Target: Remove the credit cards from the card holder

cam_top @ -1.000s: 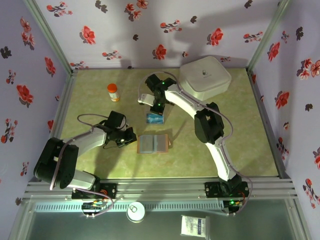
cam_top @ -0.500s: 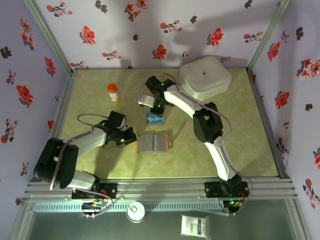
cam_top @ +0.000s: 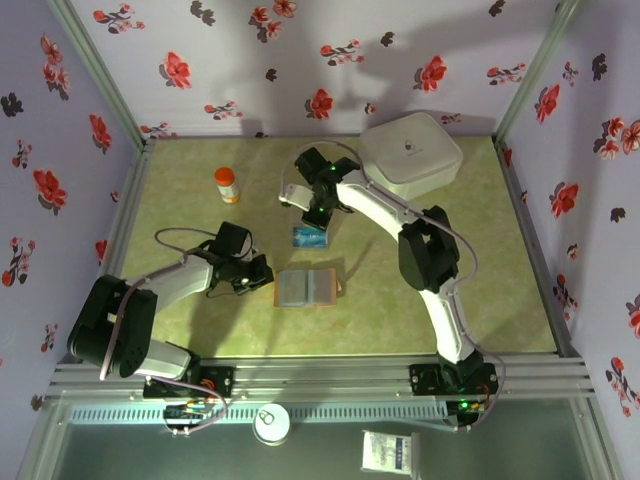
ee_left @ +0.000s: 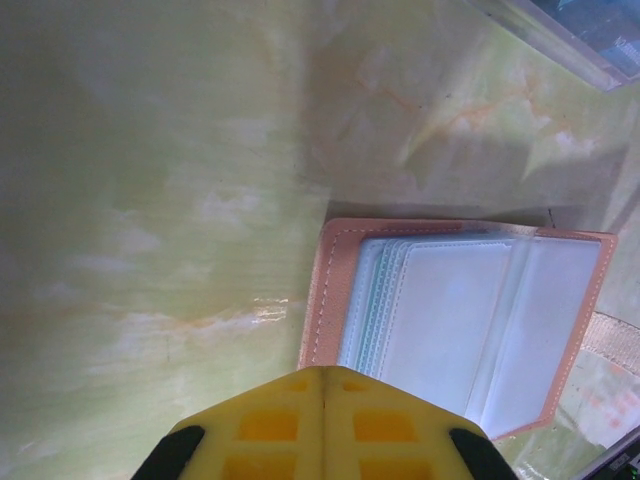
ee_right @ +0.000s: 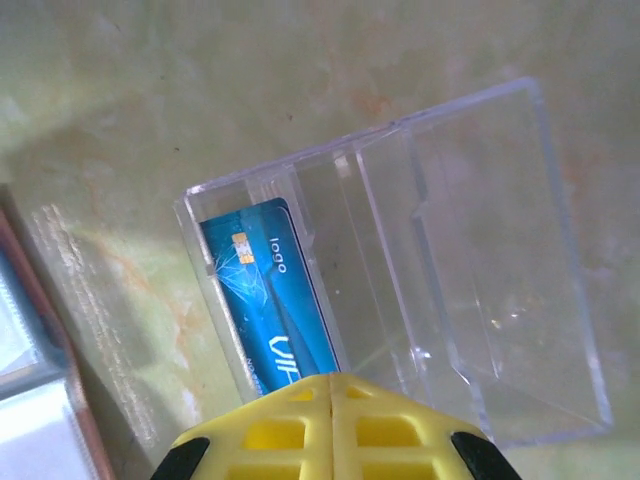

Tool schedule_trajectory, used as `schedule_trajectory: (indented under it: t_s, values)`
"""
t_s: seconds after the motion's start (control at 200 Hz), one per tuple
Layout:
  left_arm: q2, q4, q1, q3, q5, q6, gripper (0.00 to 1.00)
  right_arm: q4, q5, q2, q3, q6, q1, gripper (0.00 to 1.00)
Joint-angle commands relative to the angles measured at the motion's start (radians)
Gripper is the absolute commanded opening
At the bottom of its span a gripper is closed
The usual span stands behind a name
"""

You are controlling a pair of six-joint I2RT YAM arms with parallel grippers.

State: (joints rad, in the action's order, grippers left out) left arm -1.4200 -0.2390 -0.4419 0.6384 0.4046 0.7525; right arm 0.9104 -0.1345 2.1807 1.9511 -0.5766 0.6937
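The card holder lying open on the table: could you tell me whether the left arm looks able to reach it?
Probably yes. The left tool, shut, sits just beside the open card holder, with bare table between them and nothing lying over it.

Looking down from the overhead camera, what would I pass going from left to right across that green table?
small orange bottle → left gripper → card holder, lying open → big white rounded box
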Motion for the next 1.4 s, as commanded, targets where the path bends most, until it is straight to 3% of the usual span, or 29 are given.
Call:
schedule_trajectory:
  t_s: [0.0, 0.14, 0.41, 0.625, 1.095, 1.395]
  values:
    - [0.02, 0.015, 0.003, -0.005, 0.019, 0.009, 0.02, -0.088, -0.012, -0.107, -0.088, 0.128, 0.0, 0.08]
    - [0.017, 0.023, -0.008, -0.005, 0.019, 0.015, 0.02, -0.238, -0.048, -0.218, -0.263, 0.348, 0.005, 0.09]
    - [0.008, 0.038, -0.039, -0.011, 0.014, 0.029, 0.01, -0.509, -0.076, -0.382, -0.575, 0.917, 0.031, 0.1]
    - [-0.007, 0.041, -0.077, -0.008, -0.006, 0.036, 0.01, -0.581, -0.122, -0.442, -0.708, 1.257, 0.07, 0.09]
    - [0.017, -0.056, -0.137, -0.013, -0.136, 0.026, 0.0, -0.671, -0.178, -0.437, -0.813, 1.429, 0.182, 0.25]
    - [-0.004, -0.033, -0.144, -0.02, -0.121, 0.03, 0.0, -0.689, -0.184, -0.405, -0.829, 1.474, 0.216, 0.25]
